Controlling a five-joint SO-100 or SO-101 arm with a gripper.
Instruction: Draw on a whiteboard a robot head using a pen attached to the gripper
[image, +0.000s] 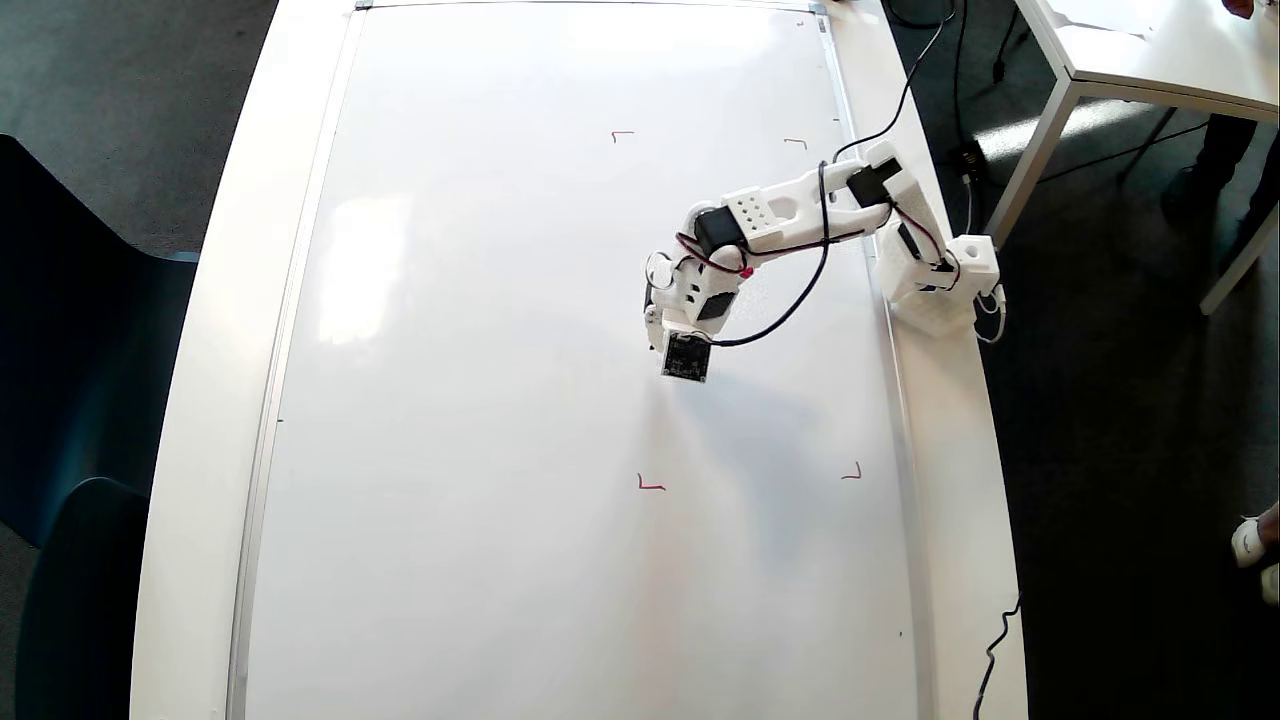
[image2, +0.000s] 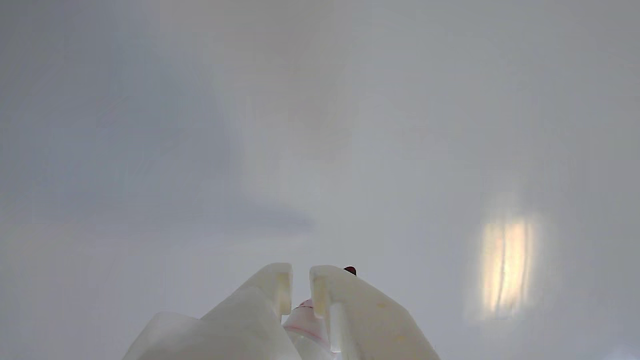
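The whiteboard (image: 480, 400) fills most of the white table (image: 200, 400) in the overhead view, glossy with a thin silver frame, and it carries only four little red corner marks: two up top (image: 621, 134) (image: 796, 143) and two lower down (image: 650, 485) (image: 852, 473). No robot head drawing shows inside them, just bare white with some window glare.

The arm's base (image: 935, 280) sits on the table's right rim, just off the board's frame, and the arm reaches left over the board. The gripper (image: 657, 305) hangs inside the marked area, roughly midway between the top and lower pairs of marks, with a small black square module (image: 686, 357) at its lower end and black cables (image: 800, 290) looping back toward the base.

In the wrist view the two white fingers (image2: 272, 290) come up from the bottom edge with only a narrow slit between them, clamped on the pen (image2: 306, 320), whose white-and-pink body peeks out between them. A tiny dark red tip (image2: 350, 270) pokes out just past the right finger. Can't tell if it's actually touching the board, everything beyond is blurry white.
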